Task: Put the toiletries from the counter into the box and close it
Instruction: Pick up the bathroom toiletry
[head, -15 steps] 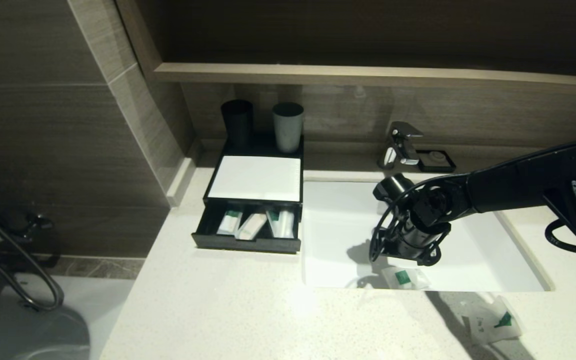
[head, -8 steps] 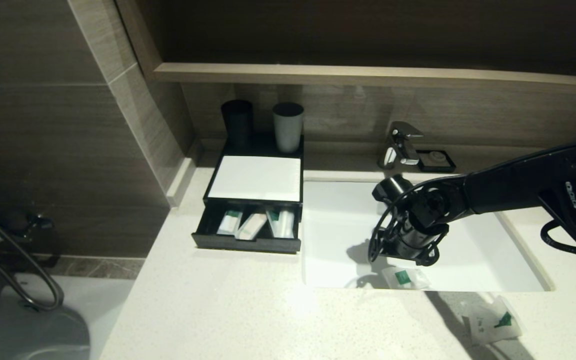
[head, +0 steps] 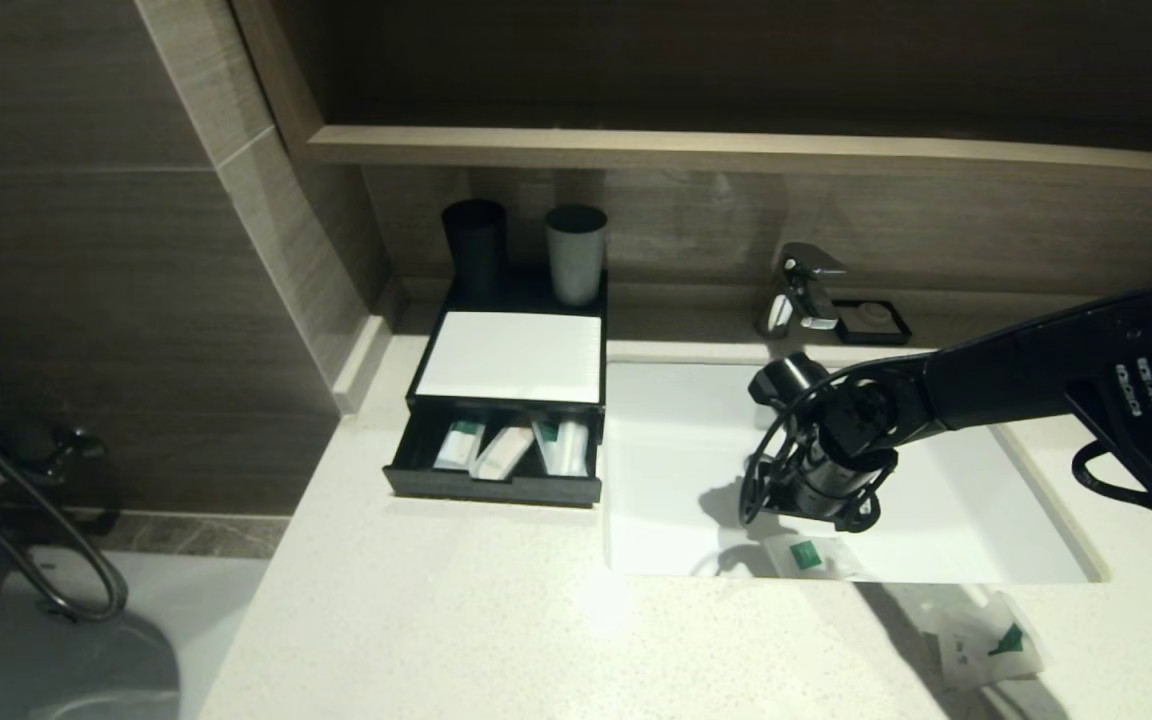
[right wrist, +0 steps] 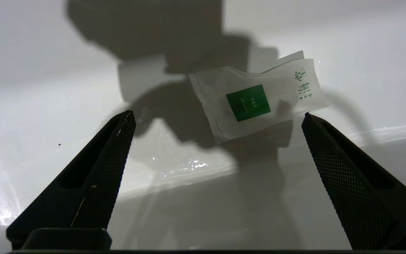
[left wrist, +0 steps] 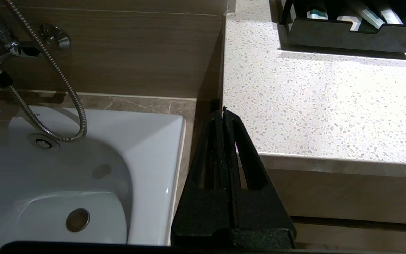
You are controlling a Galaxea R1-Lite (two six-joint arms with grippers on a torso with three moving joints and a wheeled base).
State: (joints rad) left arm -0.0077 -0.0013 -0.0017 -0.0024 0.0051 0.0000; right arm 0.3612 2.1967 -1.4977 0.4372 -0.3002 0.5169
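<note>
A white sachet with a green square (head: 808, 556) lies inside the sink against its near wall; it also shows in the right wrist view (right wrist: 256, 98). My right gripper (right wrist: 217, 118) hangs just above it, open and empty, its body over the sink in the head view (head: 816, 475). A second white sachet (head: 988, 647) lies on the counter at the near right. The black box (head: 511, 385) has its drawer (head: 496, 487) pulled open, with several tubes (head: 506, 447) inside. My left gripper (left wrist: 223, 113) is shut and empty, parked above the counter's left edge.
The white sink (head: 676, 450) fills the counter's middle, with a chrome tap (head: 801, 290) and a black soap dish (head: 871, 320) behind. A black cup (head: 474, 243) and a grey cup (head: 576, 252) stand on the box's back. A bathtub (left wrist: 65, 169) lies left of the counter (left wrist: 315, 98).
My right arm has shifted slightly to the left over the sink and the gripper sits a little nearer the sachet. Nothing else has moved.
</note>
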